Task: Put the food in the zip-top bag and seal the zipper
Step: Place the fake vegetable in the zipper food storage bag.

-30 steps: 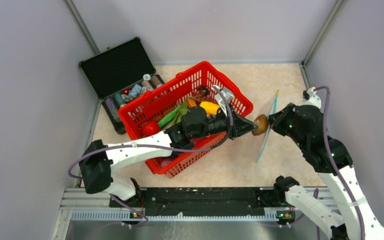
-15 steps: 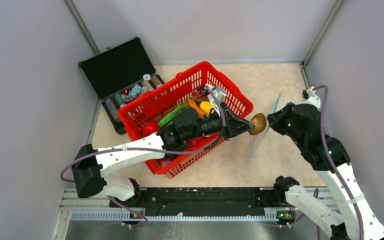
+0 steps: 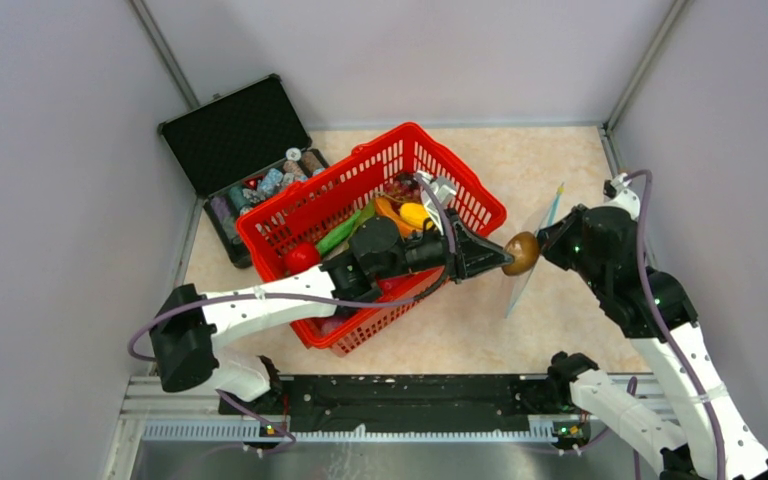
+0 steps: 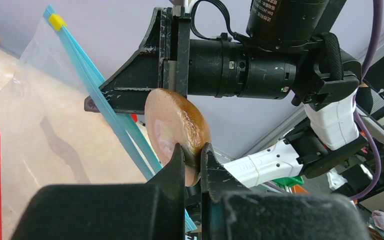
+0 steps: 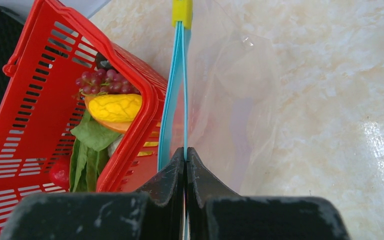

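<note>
Left arm (image 3: 290,290) masks much of the red basket's (image 3: 360,155) contents from above — black case's (image 3: 235,135) items too small to identify; zip-top bag (image 5: 230,100) cropped by right wrist view's top.

We see the bag (image 5: 230,100) hanging on edge between the left tool (image 4: 192,155) and the right tool (image 5: 186,152), its zipper (image 5: 172,100) strips lying close together, and the brown food piece (image 4: 177,125) fills the gap before them. The red basket (image 3: 300,215) blocks the left, the black case (image 3: 235,135) behind it. Bare surface (image 3: 550,160) lies open beyond the bag and toward the near edge; the right wall (image 3: 720,150) crowds the right arm (image 3: 660,310).
</note>
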Robot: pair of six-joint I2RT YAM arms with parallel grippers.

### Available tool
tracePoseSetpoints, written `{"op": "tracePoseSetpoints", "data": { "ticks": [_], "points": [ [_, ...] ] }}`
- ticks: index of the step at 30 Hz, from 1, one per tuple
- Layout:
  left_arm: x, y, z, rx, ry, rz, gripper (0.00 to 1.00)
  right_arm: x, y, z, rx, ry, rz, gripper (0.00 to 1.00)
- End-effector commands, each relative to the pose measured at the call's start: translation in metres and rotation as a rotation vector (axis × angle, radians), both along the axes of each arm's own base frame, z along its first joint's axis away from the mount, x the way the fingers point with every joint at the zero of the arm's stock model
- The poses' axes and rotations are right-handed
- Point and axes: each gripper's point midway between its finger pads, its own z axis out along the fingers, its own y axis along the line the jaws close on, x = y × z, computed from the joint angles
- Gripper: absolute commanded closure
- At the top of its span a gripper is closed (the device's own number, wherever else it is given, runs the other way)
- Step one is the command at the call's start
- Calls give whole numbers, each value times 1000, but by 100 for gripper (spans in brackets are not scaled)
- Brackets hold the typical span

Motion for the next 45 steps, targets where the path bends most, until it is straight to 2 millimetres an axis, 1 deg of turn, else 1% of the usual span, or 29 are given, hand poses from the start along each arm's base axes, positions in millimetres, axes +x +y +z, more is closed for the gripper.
{"op": "tracePoseSetpoints", "data": {
  "ticks": [1,4,8,12,15,18,21,25,27,29,32,36,40,41,42,43,44,45],
  "points": [
    [-9,-3,-1,-36,2,-49,100,6,8,16,38,-46,18,100],
    [-12,-2,-1,-49,-6,-67,100,8,12,17,37,-38,30,100],
    [-18,2,-3,-64,-17,-88,100,11,10,19,17,-34,27,100],
    [-16,6,-10,-49,-27,-62,100,13,9,24,2,-34,26,100],
    [-15,6,-14,-43,-34,-56,100,13,11,26,10,-40,34,100],
    [-10,5,-20,-31,-30,-30,100,13,13,27,13,-40,41,100],
    [-7,7,-20,-30,-41,-7,100,11,12,27,14,-40,39,100],
    [6,9,-22,5,-31,66,100,8,10,29,16,-47,41,100],
    [16,10,-31,53,-6,119,100,6,10,31,23,-59,46,100],
    [27,11,-45,118,23,179,100,3,12,34,32,-78,65,100],
    [36,8,-51,173,31,217,100,0,20,39,50,-112,118,100],
    [39,-5,-37,158,3,195,100,-8,35,39,67,-131,229,100],
    [39,-21,-28,175,-15,149,100,-16,42,36,48,-125,300,100],
    [39,-24,-28,183,-16,141,95,-18,40,36,41,-126,299,100],
    [39,-26,-28,191,-16,137,84,-19,38,35,29,-127,299,100],
    [39,-26,-27,196,-22,131,70,-20,37,36,19,-129,301,100],
    [39,-26,-26,204,-29,132,61,-22,35,36,7,-129,300,100],
    [40,-25,-27,213,-34,137,55,-22,32,35,-3,-125,295,100]
  ]
}}
